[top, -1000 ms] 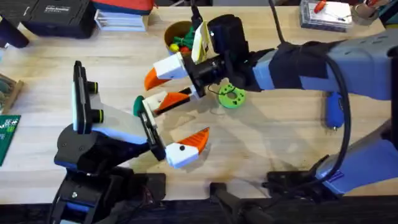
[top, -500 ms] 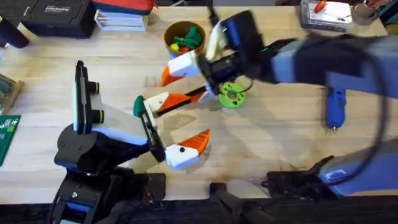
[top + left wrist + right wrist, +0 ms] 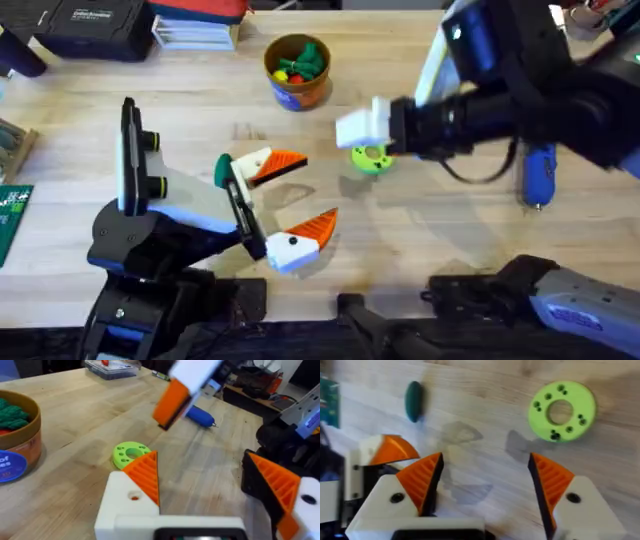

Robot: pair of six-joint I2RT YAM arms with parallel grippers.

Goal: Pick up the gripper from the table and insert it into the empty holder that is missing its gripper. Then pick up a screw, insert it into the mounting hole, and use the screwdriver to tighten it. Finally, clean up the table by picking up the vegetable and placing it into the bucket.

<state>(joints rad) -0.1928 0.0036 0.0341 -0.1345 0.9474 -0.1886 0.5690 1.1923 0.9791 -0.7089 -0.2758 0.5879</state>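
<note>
The small round orange-brown bucket (image 3: 298, 72) with a blue label band, holding green and red pieces, stands at twelve o'clock, bare wood all round it. The bright blue pen-shaped screwdriver (image 3: 538, 175) lies at three o'clock, near the table edge. The right gripper (image 3: 485, 492), released and empty, hovers above the flat lime-green disc (image 3: 372, 157). The left gripper (image 3: 283, 205) sits spread open at eight o'clock, holding nothing.

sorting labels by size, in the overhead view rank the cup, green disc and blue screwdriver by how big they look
1. cup, widest overall
2. blue screwdriver, partly hidden by the right arm, so its full length is unsure
3. green disc, partly covered by the right hand, so also unsure
</note>
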